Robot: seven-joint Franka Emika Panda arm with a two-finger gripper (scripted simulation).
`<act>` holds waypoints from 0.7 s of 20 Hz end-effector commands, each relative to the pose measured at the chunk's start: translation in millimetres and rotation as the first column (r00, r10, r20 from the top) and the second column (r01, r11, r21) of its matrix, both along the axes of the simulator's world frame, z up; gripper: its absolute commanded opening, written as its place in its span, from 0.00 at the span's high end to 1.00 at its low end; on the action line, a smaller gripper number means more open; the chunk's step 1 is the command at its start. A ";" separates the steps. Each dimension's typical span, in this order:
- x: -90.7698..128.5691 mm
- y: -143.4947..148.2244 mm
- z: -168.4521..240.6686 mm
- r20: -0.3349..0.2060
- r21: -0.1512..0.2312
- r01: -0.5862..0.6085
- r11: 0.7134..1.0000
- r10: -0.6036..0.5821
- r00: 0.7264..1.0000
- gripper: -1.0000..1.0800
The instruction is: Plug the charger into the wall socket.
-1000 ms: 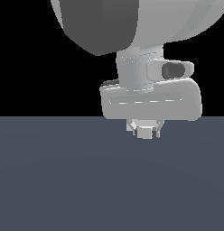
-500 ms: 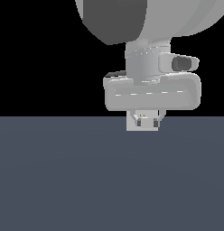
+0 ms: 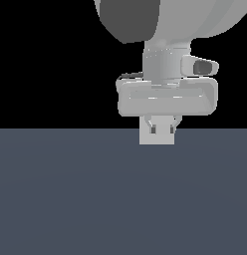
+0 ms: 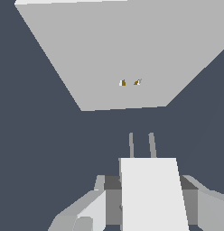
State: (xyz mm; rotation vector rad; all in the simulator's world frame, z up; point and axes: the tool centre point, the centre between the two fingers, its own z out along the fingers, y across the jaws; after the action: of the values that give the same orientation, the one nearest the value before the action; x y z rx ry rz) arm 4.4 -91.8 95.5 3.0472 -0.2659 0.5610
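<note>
Two short grey prongs (image 4: 141, 144) stuck out from the off-white charger (image 4: 152, 194) in the wrist view, aimed toward the wall socket (image 4: 127, 49), with a strip of dark table (image 4: 46, 144) showing between prong tips and plate, so the two were apart. The socket's two tiny yellowish holes (image 4: 130, 82) sat at about twelve o'clock from the prongs. The claw (image 3: 160, 129) was clamped on the charger, grey fingers (image 4: 105, 198) pressed against its sides. In the exterior view the charger (image 3: 156, 137) hung under the arm's pale hand (image 3: 168, 102), its lower edge over the table (image 3: 123, 199); the socket's plate was visible there.
</note>
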 end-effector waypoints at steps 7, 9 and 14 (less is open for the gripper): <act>5.5 0.2 4.6 -0.003 0.001 -0.059 0.998 0.059 0.998 1.00; 5.9 0.2 4.8 -0.004 0.001 -0.062 0.998 0.062 0.998 1.00; 5.8 0.4 4.8 -0.004 0.001 -0.062 0.998 0.062 0.998 1.00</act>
State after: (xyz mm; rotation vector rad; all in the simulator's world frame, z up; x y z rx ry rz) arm 10.1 -91.9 100.2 3.0665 -0.1728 0.5583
